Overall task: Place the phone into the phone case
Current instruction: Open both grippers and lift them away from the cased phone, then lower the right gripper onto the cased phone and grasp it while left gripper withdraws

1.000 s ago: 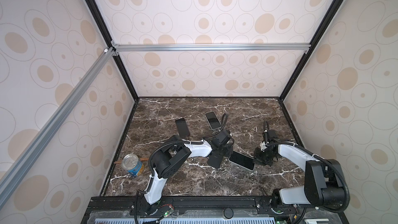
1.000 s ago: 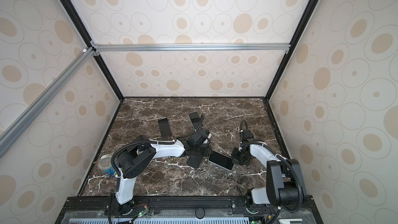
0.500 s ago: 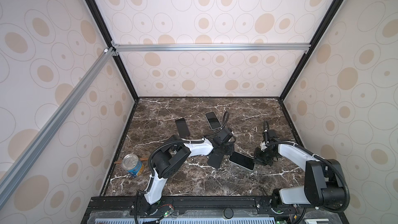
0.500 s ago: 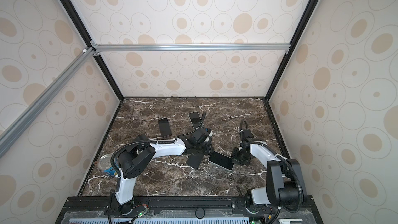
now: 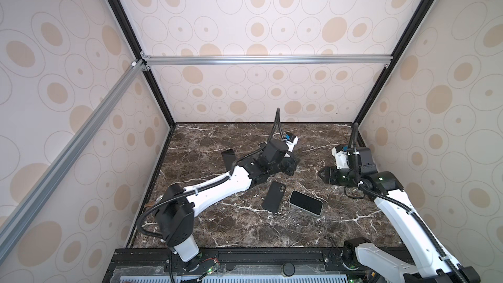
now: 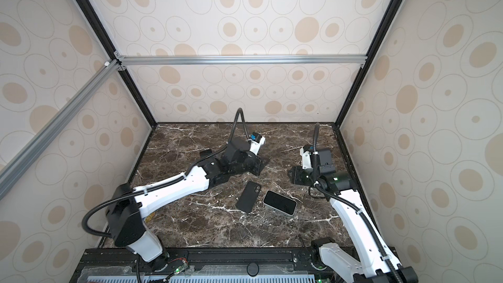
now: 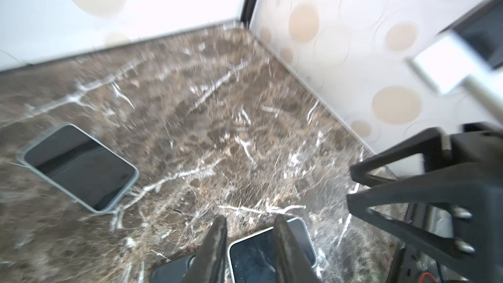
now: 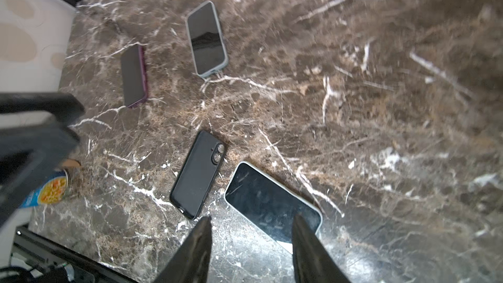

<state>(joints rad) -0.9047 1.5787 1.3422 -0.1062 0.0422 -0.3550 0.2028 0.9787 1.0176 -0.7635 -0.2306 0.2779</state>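
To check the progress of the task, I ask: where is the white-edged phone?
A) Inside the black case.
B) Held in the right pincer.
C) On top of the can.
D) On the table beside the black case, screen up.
D: the phone lies screen up on the table, close beside the black case but apart from it.

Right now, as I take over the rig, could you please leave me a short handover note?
Left gripper: open, empty.
Right gripper: open, empty.
Phone: screen up on the table, beside the black case, which lies flat to its left in both top views.
Done: nothing is seated; phone and case lie separate.
Left: pick up the phone and press it into the case.
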